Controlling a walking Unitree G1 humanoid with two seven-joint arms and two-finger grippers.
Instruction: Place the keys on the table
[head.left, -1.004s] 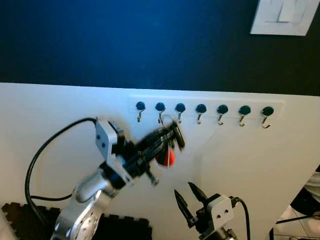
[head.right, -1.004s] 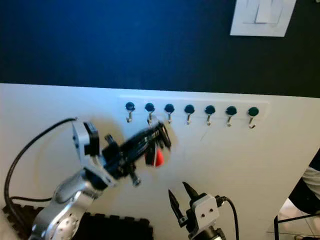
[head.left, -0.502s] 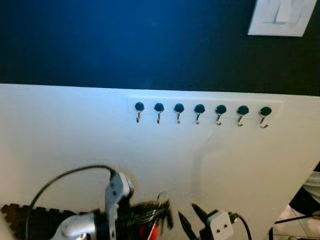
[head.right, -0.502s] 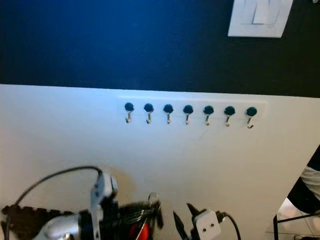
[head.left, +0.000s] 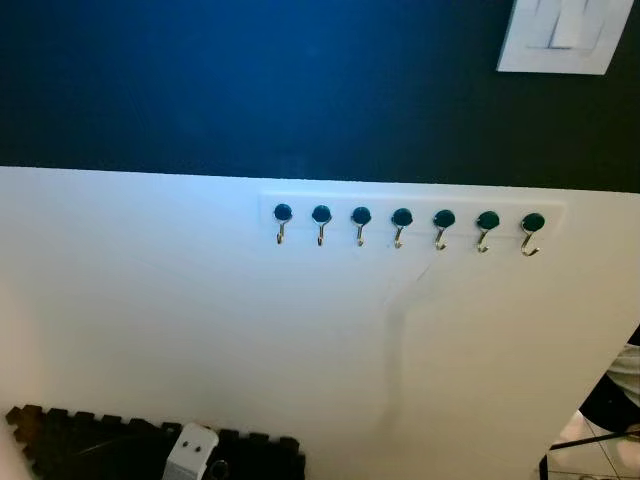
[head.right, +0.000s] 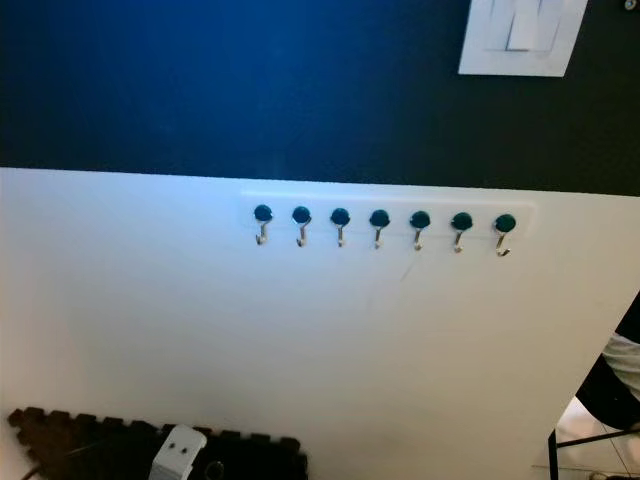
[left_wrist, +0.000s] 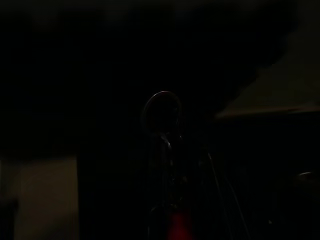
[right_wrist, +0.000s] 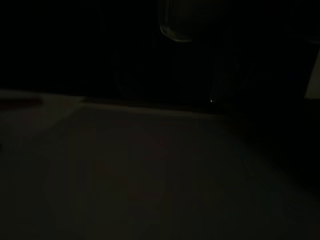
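The keys show faintly in the very dark left wrist view: a metal key ring (left_wrist: 161, 112) with a red tag (left_wrist: 175, 227) beneath it. They sit straight ahead of that camera, so my left gripper (left_wrist: 167, 165) is shut on them. A white part of my left wrist (head.left: 190, 452) pokes up at the bottom edge of the left eye view, low in front of the wall. The row of blue-knobbed hooks (head.left: 402, 224) on the white panel carries nothing. The right wrist view is nearly black, with a pale flat surface (right_wrist: 150, 170).
A white wall panel (head.left: 200, 320) stands straight ahead under a dark blue wall. A white switch plate (head.left: 560, 35) is at the top right. Dark foam floor tiles (head.left: 90, 440) lie at the lower left. A dark stand (head.left: 590, 445) and tiled floor are at the lower right.
My left arm has dropped from the hooks with the keys and sunk below the head views. The right gripper, open a moment ago, has dropped out of sight too.
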